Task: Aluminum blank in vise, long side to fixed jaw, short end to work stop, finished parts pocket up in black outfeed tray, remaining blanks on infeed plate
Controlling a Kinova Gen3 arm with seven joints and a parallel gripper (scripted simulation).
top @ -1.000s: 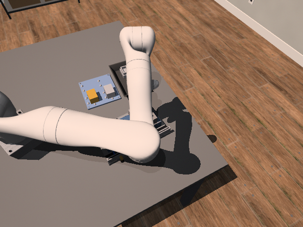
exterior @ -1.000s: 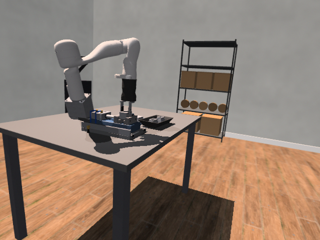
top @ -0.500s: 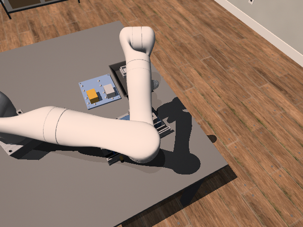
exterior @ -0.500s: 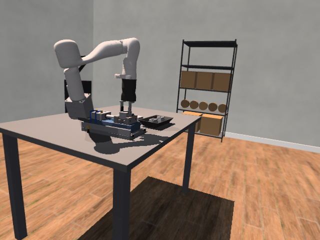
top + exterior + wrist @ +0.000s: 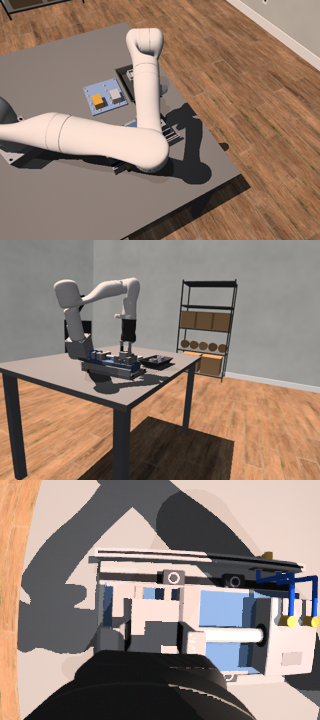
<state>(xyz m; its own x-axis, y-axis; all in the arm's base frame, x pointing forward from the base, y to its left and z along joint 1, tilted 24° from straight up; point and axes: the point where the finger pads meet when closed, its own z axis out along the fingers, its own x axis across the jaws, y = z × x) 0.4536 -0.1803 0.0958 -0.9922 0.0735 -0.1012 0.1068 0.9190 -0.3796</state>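
Note:
My gripper [image 5: 125, 350] [image 5: 154, 631] is shut on a gray aluminum blank [image 5: 125, 353] [image 5: 152, 611], one finger at each end in the wrist view. The blank is at the vise [image 5: 134, 366] [image 5: 220, 611], between the fixed jaw and the moving jaw [image 5: 189, 605]. Its top stands above the fixed jaw [image 5: 131, 359] in the exterior view. Its underside, the bars and its contact with the work stop are hidden or unclear. A yellow brass blank [image 5: 97, 100] and another gray blank [image 5: 115, 95] lie on the infeed plate [image 5: 96, 88]. The black outfeed tray [image 5: 125, 85] [image 5: 154, 365] holds finished parts [image 5: 130, 74] [image 5: 153, 360].
The arm [image 5: 147, 98] hides most of the vise and part of the tray in the top view. Blue hoses [image 5: 90, 356] [image 5: 291, 597] rise at the vise's cylinder end [image 5: 280, 652]. The tray stands beside the vise, near the table edge. A shelf rack [image 5: 206, 329] stands beyond the table.

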